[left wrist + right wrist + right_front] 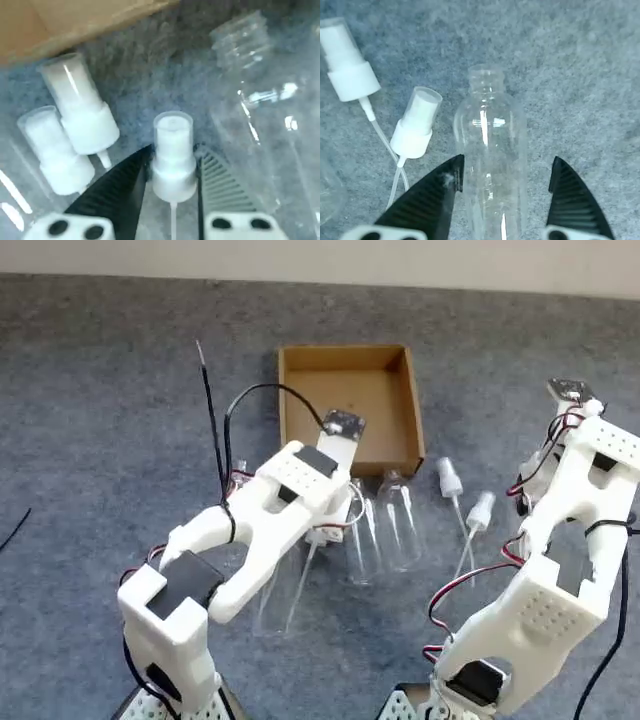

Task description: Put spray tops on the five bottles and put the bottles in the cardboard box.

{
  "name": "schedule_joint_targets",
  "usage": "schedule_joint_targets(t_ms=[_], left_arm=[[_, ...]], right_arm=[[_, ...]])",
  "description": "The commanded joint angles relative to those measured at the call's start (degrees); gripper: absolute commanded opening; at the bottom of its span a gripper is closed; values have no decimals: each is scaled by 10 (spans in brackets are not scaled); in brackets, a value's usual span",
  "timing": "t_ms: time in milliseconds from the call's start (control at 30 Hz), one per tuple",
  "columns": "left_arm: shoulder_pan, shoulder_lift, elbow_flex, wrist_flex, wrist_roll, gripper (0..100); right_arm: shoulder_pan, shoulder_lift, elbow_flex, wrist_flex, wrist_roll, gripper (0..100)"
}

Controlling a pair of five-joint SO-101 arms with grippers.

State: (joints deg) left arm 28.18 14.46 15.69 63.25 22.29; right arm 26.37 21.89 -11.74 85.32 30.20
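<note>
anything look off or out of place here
Nothing looks spilled or broken. The clear bottles lie on their sides on the carpet with bare necks, and loose spray tops lie beside them. The left claw pinches one spray top.

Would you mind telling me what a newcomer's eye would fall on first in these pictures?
First, the left gripper, jaws closed on a white spray top near the cardboard box, which holds no bottles yet. Next, the right gripper, open astride an uncapped clear bottle lying on the grey table, with two loose spray tops next to it.
</note>
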Motion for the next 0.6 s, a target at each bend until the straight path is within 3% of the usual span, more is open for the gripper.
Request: schedule_joint_targets(t_ms=[0,167,433,567], left_arm=[[-19,-73,-80,71,-36,95],[-48,-114,-196,142,-47,95],[-89,-120,-375,273,-207,95],[-131,-123,-422,327,-235,95]], right_arm=[[7,-36,-26,-2,1,228],[-3,-36,-28,8,0,228],[-51,-30,-73,8,-22,282],[-54,8,-88,-2,-32,283]])
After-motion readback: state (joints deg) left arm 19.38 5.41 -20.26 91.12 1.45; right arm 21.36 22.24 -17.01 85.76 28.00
